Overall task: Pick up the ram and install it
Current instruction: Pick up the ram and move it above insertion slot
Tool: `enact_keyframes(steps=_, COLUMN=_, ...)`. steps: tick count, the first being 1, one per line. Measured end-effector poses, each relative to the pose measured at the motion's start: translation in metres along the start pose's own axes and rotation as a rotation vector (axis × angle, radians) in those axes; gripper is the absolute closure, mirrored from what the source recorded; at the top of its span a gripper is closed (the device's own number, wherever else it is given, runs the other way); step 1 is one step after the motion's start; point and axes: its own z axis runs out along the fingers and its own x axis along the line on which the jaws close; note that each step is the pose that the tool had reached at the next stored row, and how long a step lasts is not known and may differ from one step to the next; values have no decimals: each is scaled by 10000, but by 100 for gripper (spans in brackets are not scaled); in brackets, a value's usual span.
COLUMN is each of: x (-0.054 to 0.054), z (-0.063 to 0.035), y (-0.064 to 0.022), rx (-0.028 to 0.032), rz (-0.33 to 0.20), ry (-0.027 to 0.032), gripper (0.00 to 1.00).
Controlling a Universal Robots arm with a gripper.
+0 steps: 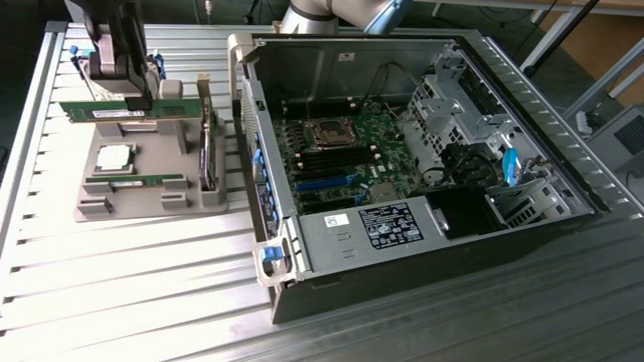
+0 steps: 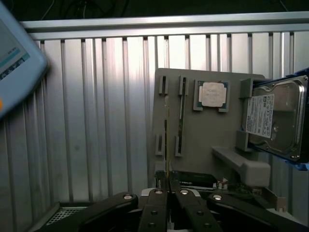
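My gripper (image 1: 141,100) is shut on the ram (image 1: 101,111), a long green stick with a white label. It holds the stick level above the grey holder tray (image 1: 151,205), at the exterior view's left, beside the computer case. In the wrist view the ram (image 2: 167,145) is a thin edge running out from between my fingertips (image 2: 169,192), above the tray (image 2: 205,135). A second green stick (image 1: 136,181) (image 2: 181,121) lies in a tray slot.
The open computer case (image 1: 563,173) holds the motherboard with its dark memory slots (image 1: 327,162). On the tray are a silver CPU (image 1: 114,156) (image 2: 212,94), an upright expansion card (image 1: 207,154) and a hard drive (image 2: 273,118). A grey device (image 2: 14,53) lies on the slatted metal table (image 1: 131,286).
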Motion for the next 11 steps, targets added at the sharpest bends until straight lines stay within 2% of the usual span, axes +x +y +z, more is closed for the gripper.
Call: enact_keyframes(steps=11, x=-3, z=-1, y=-99, rx=-20, rz=1, ry=15, gripper=89)
